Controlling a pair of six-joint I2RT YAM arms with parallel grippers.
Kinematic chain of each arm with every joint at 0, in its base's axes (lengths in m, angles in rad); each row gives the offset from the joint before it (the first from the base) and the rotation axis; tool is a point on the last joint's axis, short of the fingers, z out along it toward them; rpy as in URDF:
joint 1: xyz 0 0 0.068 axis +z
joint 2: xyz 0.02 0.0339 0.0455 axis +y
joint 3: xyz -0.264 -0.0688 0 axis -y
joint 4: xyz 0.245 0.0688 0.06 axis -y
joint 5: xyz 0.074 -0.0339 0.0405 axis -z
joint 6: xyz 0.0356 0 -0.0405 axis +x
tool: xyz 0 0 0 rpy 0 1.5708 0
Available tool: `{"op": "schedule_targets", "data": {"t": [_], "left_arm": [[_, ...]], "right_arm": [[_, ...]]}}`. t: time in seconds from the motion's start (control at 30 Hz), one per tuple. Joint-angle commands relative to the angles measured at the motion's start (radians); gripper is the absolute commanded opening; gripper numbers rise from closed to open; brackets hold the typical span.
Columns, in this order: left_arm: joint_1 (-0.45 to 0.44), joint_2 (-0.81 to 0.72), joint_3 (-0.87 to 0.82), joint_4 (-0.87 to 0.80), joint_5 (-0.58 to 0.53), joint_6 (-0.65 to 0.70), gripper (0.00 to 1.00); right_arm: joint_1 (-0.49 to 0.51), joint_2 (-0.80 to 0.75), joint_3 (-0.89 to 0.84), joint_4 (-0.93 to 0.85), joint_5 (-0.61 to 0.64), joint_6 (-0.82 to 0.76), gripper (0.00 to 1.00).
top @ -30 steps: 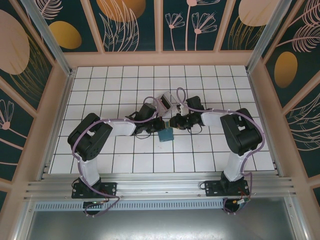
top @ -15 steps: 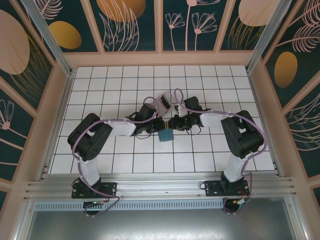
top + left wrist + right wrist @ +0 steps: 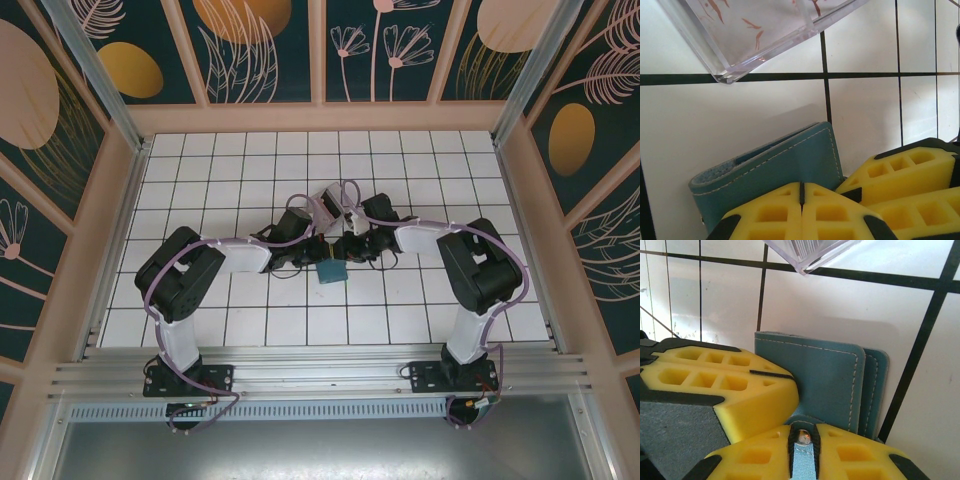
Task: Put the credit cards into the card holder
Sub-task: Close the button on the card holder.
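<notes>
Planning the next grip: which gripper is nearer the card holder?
Right: the right gripper is part open at the card holder's pale edge. The left gripper, shut, sits close by its teal cover.

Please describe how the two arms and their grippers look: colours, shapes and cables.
Both the left arm and the right arm have white links between bulky black joints, with a lilac cable looped along each. The left gripper and the right gripper carry yellow wedge-shaped fingers with rectangular cut-outs and black edging.
</notes>
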Motion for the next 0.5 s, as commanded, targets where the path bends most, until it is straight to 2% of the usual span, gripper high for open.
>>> {"op": "schedule_targets", "data": {"t": [0.0, 0.47], "left_arm": [[-0.012, 0.022, -0.039, -0.088, -0.013, -0.006, 0.06], [-0.012, 0.025, -0.031, -0.089, -0.01, -0.004, 0.05]], "right_arm": [[0.019, 0.034, 0.011, -0.052, 0.009, -0.032, 0.22], [0.02, 0.089, 0.063, -0.189, -0.013, -0.116, 0.22]]}}
